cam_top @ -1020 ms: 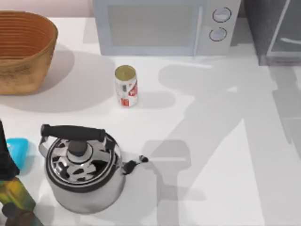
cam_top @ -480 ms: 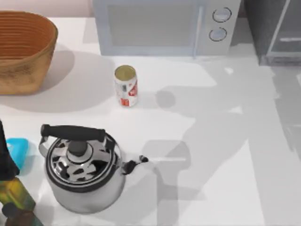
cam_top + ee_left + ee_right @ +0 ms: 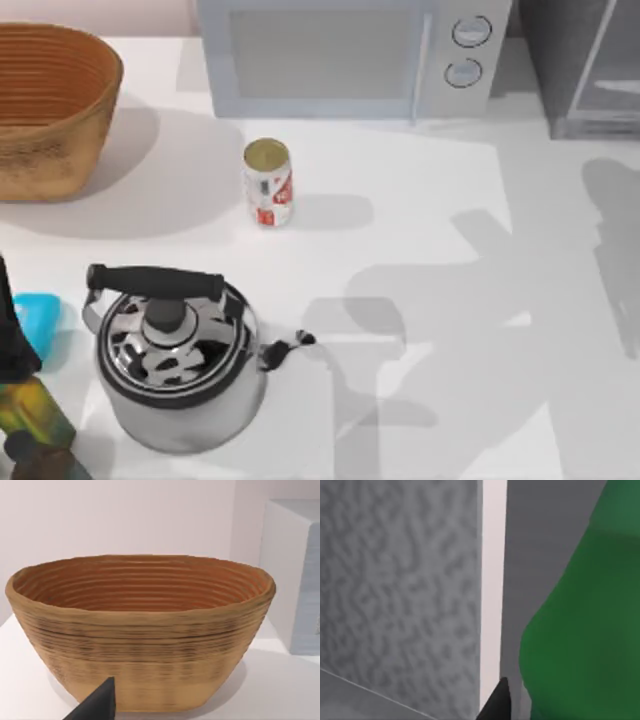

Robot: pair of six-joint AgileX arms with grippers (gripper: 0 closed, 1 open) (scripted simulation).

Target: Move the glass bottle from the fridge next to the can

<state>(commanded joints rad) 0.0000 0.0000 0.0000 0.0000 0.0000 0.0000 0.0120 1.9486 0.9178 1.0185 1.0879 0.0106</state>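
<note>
Reaching into the fridge [image 3: 585, 70] at two o'clock, the right pincer [image 3: 500, 700] sat beside the bottle [image 3: 580, 630]; its grip I cannot tell. Carrying it to the can [image 3: 268, 182] at eleven o'clock remained.

Little of the AgileX body visible. Left end effector [image 3: 95, 706]: one dark charcoal fingertip, wedge-shaped, matte, rising to a blunt point, flat-faced, plain. Right end effector [image 3: 496, 703]: one black fingertip, slim and tapering to a narrow tip, smooth, with a slightly paler edge along one side. No cables, screws or markings discernible on either finger.
</note>
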